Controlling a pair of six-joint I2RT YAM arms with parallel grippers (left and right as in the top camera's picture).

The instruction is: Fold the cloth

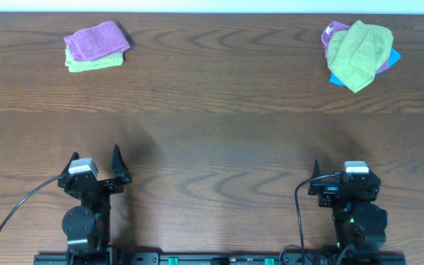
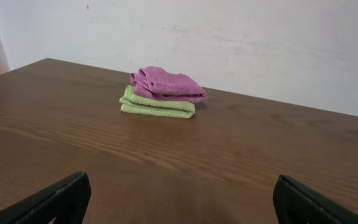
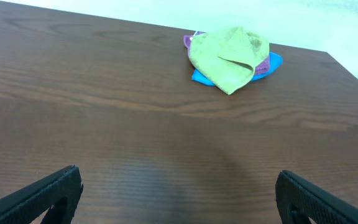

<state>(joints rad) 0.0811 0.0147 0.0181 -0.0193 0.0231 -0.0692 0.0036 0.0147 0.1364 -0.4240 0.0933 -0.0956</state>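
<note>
The cloth (image 1: 358, 51) is a lime-green towel, lying crumpled on top of a small pile at the far right of the table; in the right wrist view the cloth (image 3: 229, 56) is straight ahead, well away from the fingers. My right gripper (image 1: 341, 173) rests near the front edge on the right, open and empty (image 3: 178, 196). Near the front edge on the left, my left gripper (image 1: 95, 160) is also open with nothing between its fingers (image 2: 179, 199). Both are far from the cloth.
Under the cloth lie a purple towel (image 1: 333, 33) and a blue one (image 1: 394, 57). At the far left, a purple towel (image 1: 96, 39) sits on a paler yellow-green folded towel (image 1: 94, 63). The brown wooden table (image 1: 212, 140) spreads between the piles and the arms.
</note>
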